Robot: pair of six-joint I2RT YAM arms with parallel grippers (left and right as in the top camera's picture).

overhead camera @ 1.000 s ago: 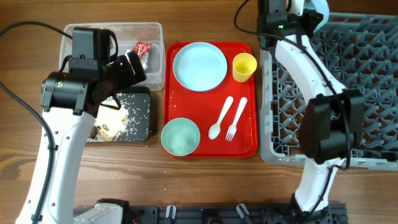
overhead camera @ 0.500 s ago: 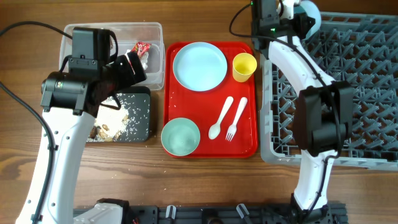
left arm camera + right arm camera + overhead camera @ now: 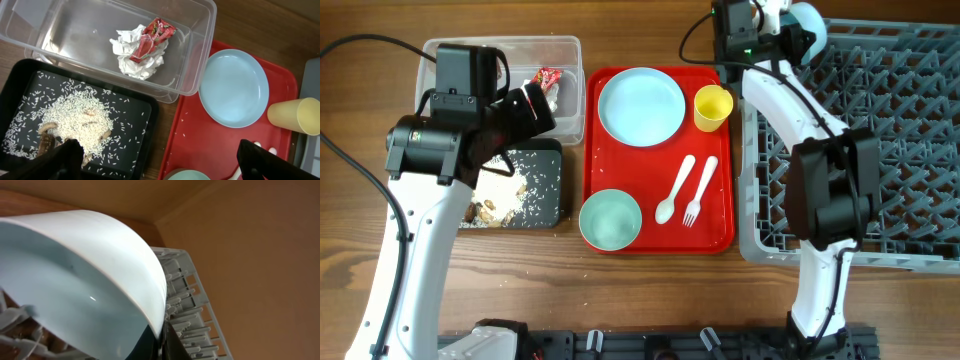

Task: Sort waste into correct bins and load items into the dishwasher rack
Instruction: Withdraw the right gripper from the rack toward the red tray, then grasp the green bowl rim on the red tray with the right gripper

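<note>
red flat tray (image 3: 722, 236): 1 pale blue round plate (image 3: 641, 106), 1 mint bowl (image 3: 611, 220), 1 yellow cup (image 3: 713, 107), 1 white plastic spoon (image 3: 675, 190), 1 white fork (image 3: 699, 190) | clear plastic tub (image 3: 75, 35): white paper napkin (image 3: 131, 62), red shiny wrapper (image 3: 152, 39) | black tray (image 3: 135, 145): rice scraps (image 3: 75, 120) | left gripper (image 3: 167, 162) spread wide, empty | right gripper (image 3: 159, 342) pinches second mint bowl (image 3: 85, 280) at grey lattice rack (image 3: 900, 120) corner

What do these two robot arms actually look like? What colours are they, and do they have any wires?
Both arms pair smooth white tubular links with boxy black joint housings, as seen on the left arm and the right arm. Thin black cables loop off them. The left arm's fingers are matte black.
</note>
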